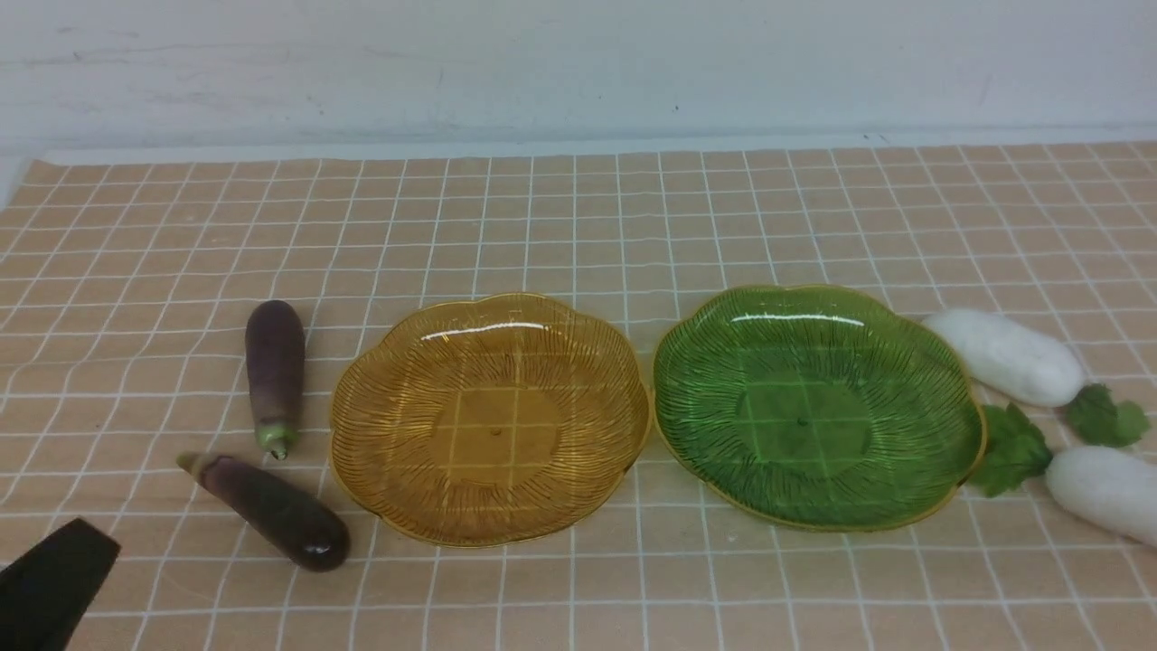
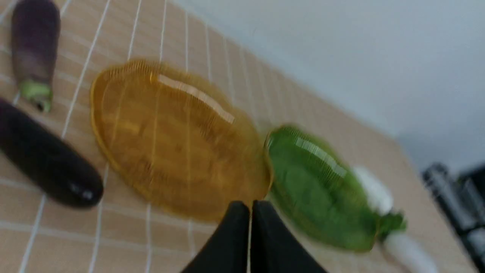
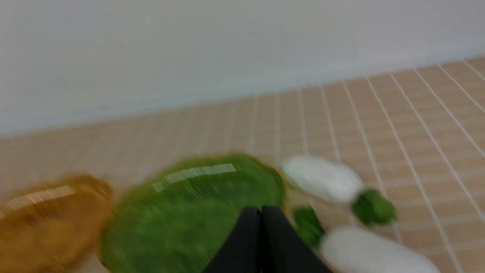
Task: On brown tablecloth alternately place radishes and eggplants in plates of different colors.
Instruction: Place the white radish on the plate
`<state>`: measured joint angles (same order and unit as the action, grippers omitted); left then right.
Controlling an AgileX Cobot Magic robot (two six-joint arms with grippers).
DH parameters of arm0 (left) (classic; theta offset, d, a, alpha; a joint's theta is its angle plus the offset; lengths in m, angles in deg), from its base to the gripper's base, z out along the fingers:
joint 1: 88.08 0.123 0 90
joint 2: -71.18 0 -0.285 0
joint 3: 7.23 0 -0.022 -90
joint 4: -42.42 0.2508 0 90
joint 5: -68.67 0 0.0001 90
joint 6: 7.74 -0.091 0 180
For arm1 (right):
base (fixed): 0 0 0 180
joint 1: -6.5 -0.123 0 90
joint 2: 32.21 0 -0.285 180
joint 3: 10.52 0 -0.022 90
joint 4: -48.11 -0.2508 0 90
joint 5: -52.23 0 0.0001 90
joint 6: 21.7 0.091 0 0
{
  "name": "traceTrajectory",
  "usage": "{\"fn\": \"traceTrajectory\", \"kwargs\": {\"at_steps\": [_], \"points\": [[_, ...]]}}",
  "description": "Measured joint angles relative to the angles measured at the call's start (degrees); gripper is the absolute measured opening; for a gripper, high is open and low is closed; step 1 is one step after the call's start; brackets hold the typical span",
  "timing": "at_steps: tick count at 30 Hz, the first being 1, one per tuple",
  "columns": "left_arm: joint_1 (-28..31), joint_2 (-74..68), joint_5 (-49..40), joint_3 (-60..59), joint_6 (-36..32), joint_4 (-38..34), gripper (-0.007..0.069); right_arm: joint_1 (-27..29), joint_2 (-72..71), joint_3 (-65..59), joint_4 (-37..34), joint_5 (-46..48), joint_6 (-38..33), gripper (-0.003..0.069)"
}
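Observation:
On the brown tablecloth (image 1: 578, 226) an empty amber plate (image 1: 490, 418) and an empty green plate (image 1: 818, 405) lie side by side. Two eggplants rest left of the amber plate, a paler one (image 1: 275, 371) and a glossy one (image 1: 271, 511). Two radishes (image 1: 1012, 355) (image 1: 1107, 493) lie right of the green plate, one's leaves toward it, the other's away. My left gripper (image 2: 250, 206) is shut and empty, well above the table at the near left (image 1: 54, 583), short of the glossy eggplant (image 2: 45, 159). My right gripper (image 3: 260, 210) is shut and empty, near the green plate (image 3: 189, 212) and the radishes (image 3: 322, 178); the front view does not show it.
A white wall (image 1: 578, 63) rises just behind the cloth's far edge. My right arm shows in the air beyond the radishes in the left wrist view. Both wrist views are blurred.

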<state>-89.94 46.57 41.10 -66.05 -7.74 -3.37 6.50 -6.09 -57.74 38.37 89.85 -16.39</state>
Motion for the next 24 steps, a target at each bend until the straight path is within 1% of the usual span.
{"fn": "traceTrajectory", "kwargs": {"at_steps": [1,2,3,4,6,8,10,11,12,14,15,17,19,22,24], "points": [[0.0,-3.87,-3.59,2.01,-1.15,1.53,-0.0003,0.0,3.92,2.8,4.82,4.3,1.29,-0.0013],[0.0,-9.1,-7.71,4.2,-2.14,3.22,-0.0003,0.0,7.8,4.22,7.83,8.18,3.04,-0.0012],[0.0,-12.55,-11.32,6.07,-2.82,4.8,-0.0003,0.0,13.03,5.99,12.52,12.28,6.29,-0.001],[0.0,-17.49,-14.46,7.58,-3.71,6.18,-0.0003,0.0,17.26,7.25,16.16,14.75,8.22,-0.0006],[0.0,-22.65,-17.54,9.71,-5.41,8.71,0.0008,0.0,25.1,8.96,19.73,16.28,9.49,0.0019],[0.0,-26.58,-18.52,10.52,-6.74,10.52,0.0033,0.0,33.68,11.44,20.73,16.45,7.81,0.0085],[0.0,-29.55,-18.66,10.73,-7.38,11.84,0.0072,0.0,41.28,14.09,20.73,15.49,5.35,0.0188],[0.0,-30.86,-18.66,10.73,-7.81,12.35,0.0101,0.0,43.59,14.69,20.79,14.78,4.62,0.0222],[0.0,-31.53,-18.66,10.73,-8.14,12.64,0.0137,0.0,45.75,15.52,20.84,13.4,3.51,0.0276],[0.0,-31.77,-18.66,10.73,-8.14,12.78,0.0184,-0.03,49.9,16.76,20.84,11.08,1.91,0.0358],[0.0,-31.77,-18.61,10.73,-8.19,12.92,0.0224,-0.03,51.13,17.29,20.84,10.23,1.29,0.0393],[0.0,-31.77,-18.48,10.76,-8.19,13.1,0.0265,-0.03,56.45,18.68,21.01,6.39,-0.41,0.0489],[0.0,-31.77,-18.28,10.76,-8.41,13.53,0.0311,-0.03,61.3,20.09,21.47,4.36,-2.67,0.0547],[0.0,-31.77,-18.23,10.76,-8.78,13.69,0.0336,-0.03,66.16,21.31,22.63,4.51,-5.31,0.0574],[0.0,-31.77,-18.23,10.76,-9.19,13.73,0.0344,-0.03,68.43,21.82,23.42,4.77,-6.48,0.058]]}}
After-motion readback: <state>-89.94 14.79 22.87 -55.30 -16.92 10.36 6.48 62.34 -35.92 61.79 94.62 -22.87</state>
